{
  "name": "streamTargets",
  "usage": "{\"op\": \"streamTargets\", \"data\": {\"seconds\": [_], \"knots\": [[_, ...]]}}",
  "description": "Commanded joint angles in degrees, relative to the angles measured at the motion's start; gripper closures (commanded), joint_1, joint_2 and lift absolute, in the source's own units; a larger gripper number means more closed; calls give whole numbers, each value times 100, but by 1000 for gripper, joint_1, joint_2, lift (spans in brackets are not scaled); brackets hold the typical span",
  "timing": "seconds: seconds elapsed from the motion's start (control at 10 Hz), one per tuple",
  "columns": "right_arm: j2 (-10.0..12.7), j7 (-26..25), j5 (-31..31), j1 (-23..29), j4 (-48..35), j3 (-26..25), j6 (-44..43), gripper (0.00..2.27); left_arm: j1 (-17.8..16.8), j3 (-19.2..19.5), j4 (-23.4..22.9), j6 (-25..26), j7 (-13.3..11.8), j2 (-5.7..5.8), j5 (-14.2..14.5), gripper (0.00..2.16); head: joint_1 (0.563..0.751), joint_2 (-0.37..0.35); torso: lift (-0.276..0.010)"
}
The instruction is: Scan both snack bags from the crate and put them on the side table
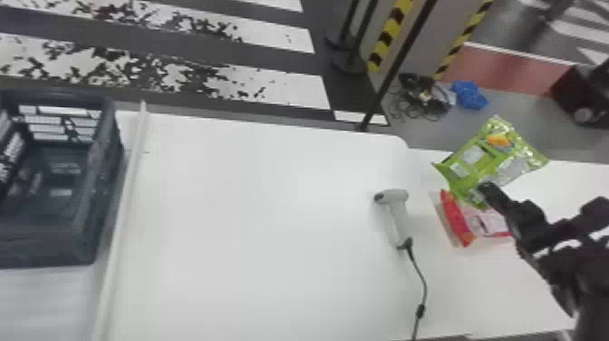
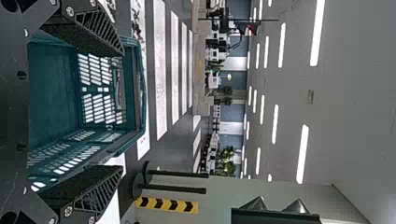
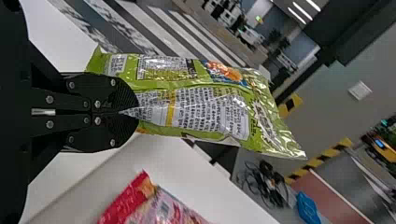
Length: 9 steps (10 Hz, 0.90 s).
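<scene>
Over the side table [image 1: 503,290], the right claw [image 3: 133,112] pinches the green bag [image 3: 201,107] by one end, long axis pointing outward, red bag [image 1: 455,220] lying below.

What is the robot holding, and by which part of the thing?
The right gripper holds the green snack bag by one end, pinched between its fingers. The left gripper, open, holds nothing.
</scene>
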Motion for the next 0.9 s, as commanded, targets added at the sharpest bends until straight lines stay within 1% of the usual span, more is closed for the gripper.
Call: {"op": "streamTargets", "data": {"seconds": [0.0, 0.1, 0.2, 0.3, 0.4, 0.5, 0.6, 0.7, 0.8], "knots": [[-130, -340, 35, -45, 575, -63, -753, 2250, -14, 0, 1, 0, 0, 2, 9, 144, 695, -350, -87], [-271, -621, 35, -89, 970, -1, -1087, 2233, -32, 0, 27, 0, 0, 20, 18, 144, 695, -350, -87], [-394, -718, 44, -212, 1427, 25, -1350, 2169, -49, -9, 45, 0, 0, 20, 18, 144, 695, -350, -87], [-500, -850, 53, -327, 1841, 96, -1632, 1750, -49, -18, 54, 0, 0, 20, 18, 144, 695, -350, -87], [-605, -850, 53, -432, 2183, 183, -1807, 475, -58, -26, 54, -17, -9, 20, 26, 144, 695, -350, -87], [-658, -850, 53, -467, 2306, 280, -1825, -1, -58, -18, 63, -17, -9, 20, 35, 144, 695, -350, -87], [-623, -815, 35, -467, 2289, 324, -1948, 6, -49, -18, 63, -52, -9, 20, 35, 144, 695, -350, -87], [-579, -788, 44, -362, 2060, 421, -2036, 53, -32, -9, 54, -35, -9, 2, 35, 144, 695, -350, -87], [-412, -824, 70, -63, 1427, 588, -2036, 56, -23, -9, 27, -35, -9, -24, 35, 144, 695, -350, -87]]}}
